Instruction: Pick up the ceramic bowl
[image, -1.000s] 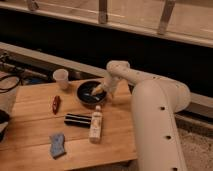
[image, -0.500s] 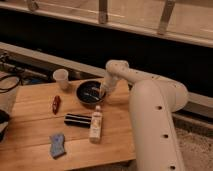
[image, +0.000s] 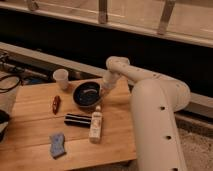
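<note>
Bowl (image: 86, 95): on tabletop (image: 32, 97), near cup (image: 61, 78), not yet lifted. Gripper (image: 106, 90): low at bowl's rim, side opposite cup, apparently touching; closed. Remaining, by judgement: lift.

The wooden table (image: 31, 131) carries the ceramic bowl (image: 86, 94), whose right rim sits just under the tool (image: 104, 91). A white cup (image: 61, 78) and a red object (image: 56, 103) lie left of the tool. In front of it lie a black bar (image: 77, 120), a white bottle (image: 95, 125) and a blue cloth (image: 57, 144).
</note>
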